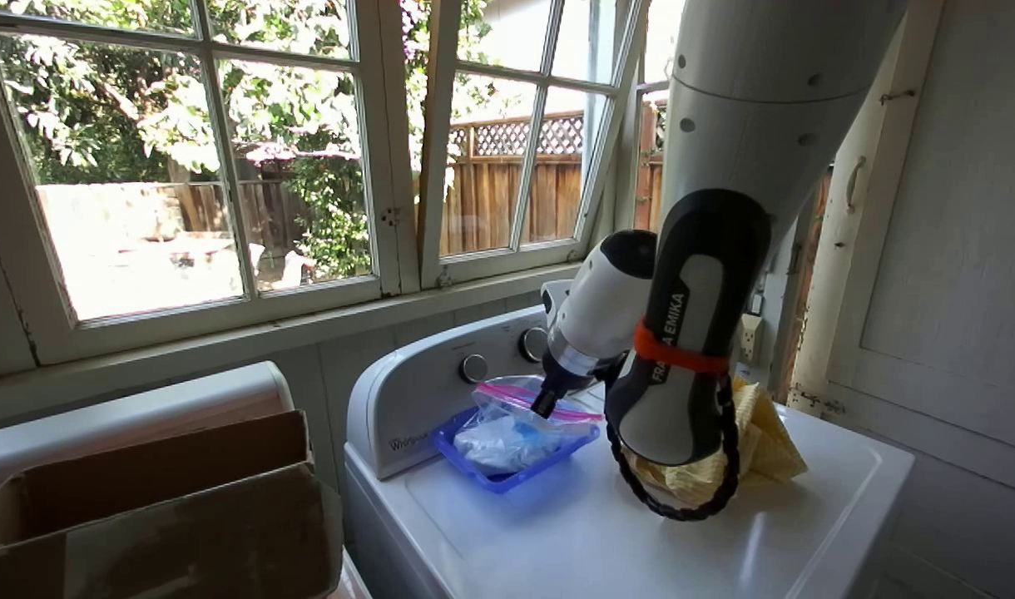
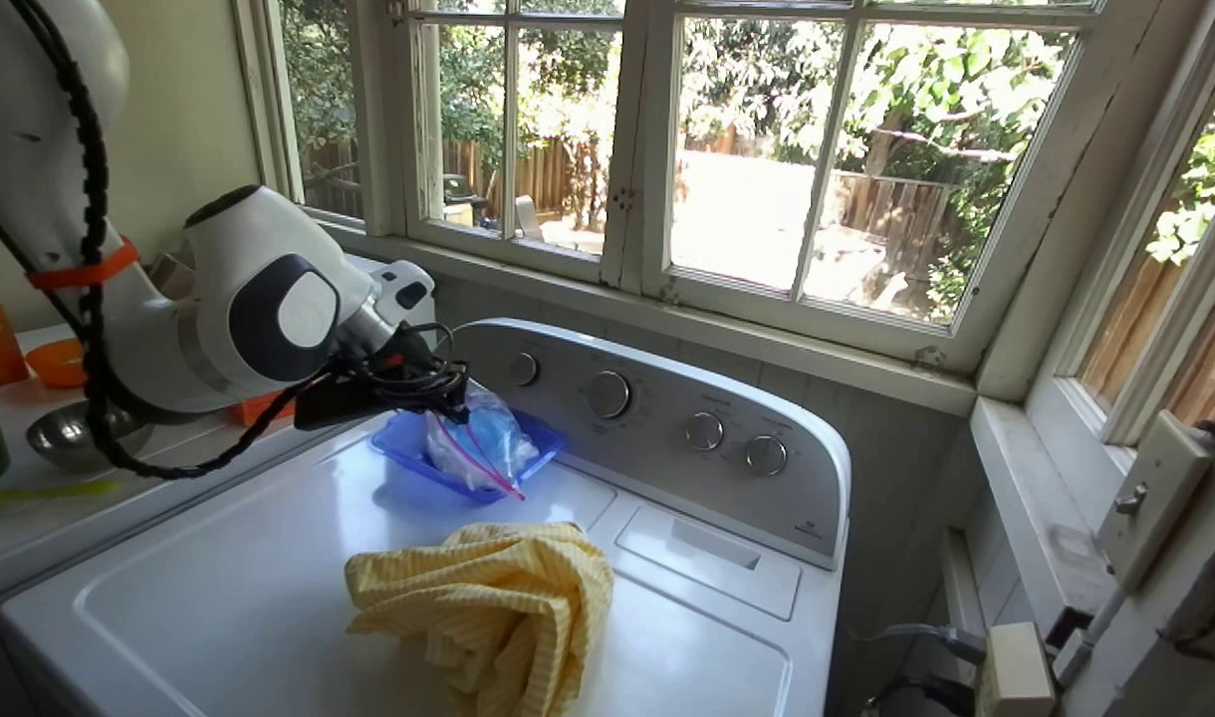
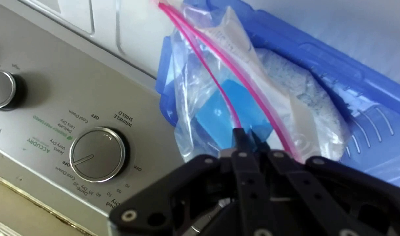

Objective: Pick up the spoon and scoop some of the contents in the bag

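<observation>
Nearest in the wrist view: end effector (image 3: 250, 137), fingers together, directed at the unzipped, pink-lipped mouth of the bag (image 3: 269, 83). Depth of the tips past the lips not clear. Approach to the bag, by judgement, complete.

Just ahead of the tips, inside the bag: light-blue spoon (image 3: 241, 109), broad end in sight, handle end hidden by the fingers. Hold on that handle evident, given the closure of the tips on it; pick-up therefore to be rated as done.

Beside the spoon, against the clear wall of the bag: contents (image 3: 295, 75), white and granular, gathered in a heap. No white load discernible on the visible face of the spoon. Scooping, by all appearance, not yet done. Left to do, in likely order: push of the broad end into the heap, level lift clear of the lips.

Around the base of the bag: blue tray (image 3: 334, 62), a probable catch for spills, with one zip corner past its rim. Beneath the tray, in both exterior views: dryer (image 1: 549, 537). Behind the tray: control panel (image 2: 657, 448). Apart from the tray, on the same top: yellow cloth (image 2: 498, 597), without evident part in the task. Farthest: window (image 2: 652, 149).
</observation>
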`<state>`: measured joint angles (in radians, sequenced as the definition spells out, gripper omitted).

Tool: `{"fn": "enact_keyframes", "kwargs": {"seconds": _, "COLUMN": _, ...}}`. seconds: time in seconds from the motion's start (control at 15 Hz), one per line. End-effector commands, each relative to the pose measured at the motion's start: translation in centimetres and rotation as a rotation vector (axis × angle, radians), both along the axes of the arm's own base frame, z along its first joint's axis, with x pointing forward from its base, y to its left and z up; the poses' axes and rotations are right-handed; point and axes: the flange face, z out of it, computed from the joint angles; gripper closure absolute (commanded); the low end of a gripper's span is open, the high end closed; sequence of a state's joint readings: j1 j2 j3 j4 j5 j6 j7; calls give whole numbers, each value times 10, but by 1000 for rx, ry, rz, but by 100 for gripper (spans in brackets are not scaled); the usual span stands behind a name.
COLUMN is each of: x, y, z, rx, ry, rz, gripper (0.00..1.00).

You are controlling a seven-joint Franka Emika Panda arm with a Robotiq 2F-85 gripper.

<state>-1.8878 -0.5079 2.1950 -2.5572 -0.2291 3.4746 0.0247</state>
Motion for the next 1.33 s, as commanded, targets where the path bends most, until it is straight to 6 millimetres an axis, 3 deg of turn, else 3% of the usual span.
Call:
{"fn": "enact_keyframes", "kwargs": {"seconds": 0.0, "x": -4, "y": 2, "z": 7, "rx": 153, "ry": 31, "rz": -53, "gripper": 98}}
{"fn": "enact_keyframes", "kwargs": {"seconds": 0.53, "x": -9, "y": 13, "z": -4, "rx": 326, "ry": 94, "rz": -88, "gripper": 98}}
{"fn": "enact_keyframes", "kwargs": {"seconds": 0.93, "x": 4, "y": -34, "z": 11, "rx": 389, "ry": -7, "rz": -211, "gripper": 98}}
{"fn": "enact_keyframes", "kwargs": {"seconds": 1.27, "x": -4, "y": -63, "z": 22, "rx": 514, "ry": -24, "rz": -319, "gripper": 98}}
